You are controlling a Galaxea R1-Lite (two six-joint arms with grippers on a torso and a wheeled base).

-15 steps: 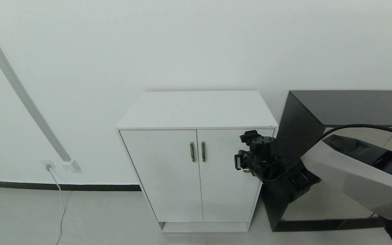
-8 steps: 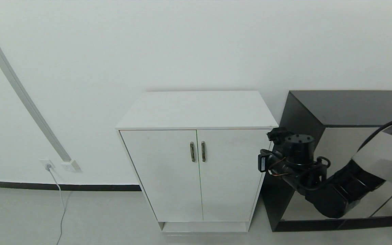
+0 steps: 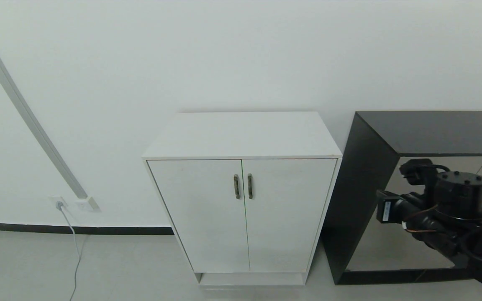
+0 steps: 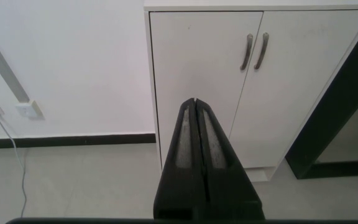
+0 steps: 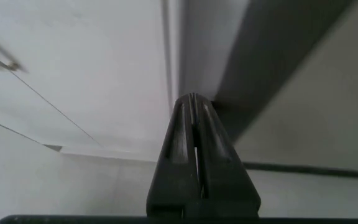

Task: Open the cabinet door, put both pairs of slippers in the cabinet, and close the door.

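Right arm (image 3: 446,217): matte black at the wrist. The wrist carries a squat cylindrical housing (image 3: 462,190) with a flat top and a ring of small screw holes. Black cables (image 3: 477,251) loop around the joint, and a thin copper-coloured wire (image 3: 416,229) runs beneath it. A boxy black block at the end bears a small white label (image 3: 385,212).

Left gripper (image 4: 195,102): two black fingers (image 4: 182,143) taper to a rounded tip and meet along a thin seam. Each has an inset grey textured pad.

Right gripper (image 5: 192,98): same black tapered form, ribbed lengthwise, fingers together.

One cabinet (image 3: 241,133), two doors (image 3: 199,209), two handles (image 3: 236,186), one black table (image 3: 433,129).
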